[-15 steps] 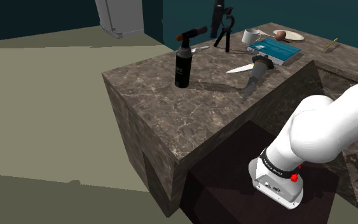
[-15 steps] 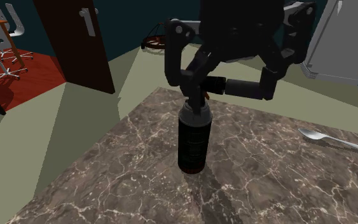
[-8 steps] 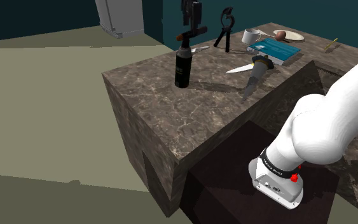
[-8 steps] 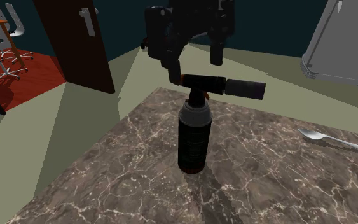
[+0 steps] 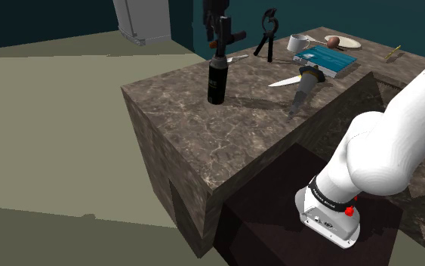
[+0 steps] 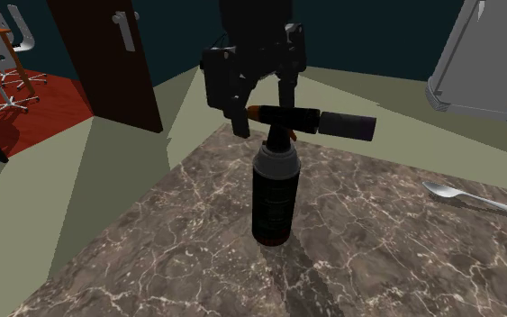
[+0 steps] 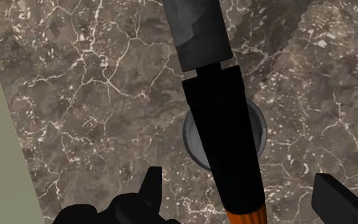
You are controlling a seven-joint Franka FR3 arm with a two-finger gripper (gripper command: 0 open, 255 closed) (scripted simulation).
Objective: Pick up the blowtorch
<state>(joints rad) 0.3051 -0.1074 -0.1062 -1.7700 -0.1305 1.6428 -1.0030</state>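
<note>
While the blowtorch stands upright on the dark veined counter, close to the edge on the shoulder view's left, the black gripper hangs directly above it, pointing straight down. The 2 fingers are spread, 1 on each side of the torch head. Neither touches it, so nothing is held.

Note 2 axes. The canister's long axis is vertical. The head, with its nozzle, lies horizontal across the canister top and, in the wrist view, runs away from between the fingers. The closing line of the fingers therefore crosses the head at a right angle. The fingers straddle the rear of the head, near the orange band, with the canister directly beneath.

Judgement: the approach looks nearly complete. The next move calls for a short descent, if any, then closing on the head before lifting. Risk: a grip behind the canister's centreline may tilt the torch.
</note>
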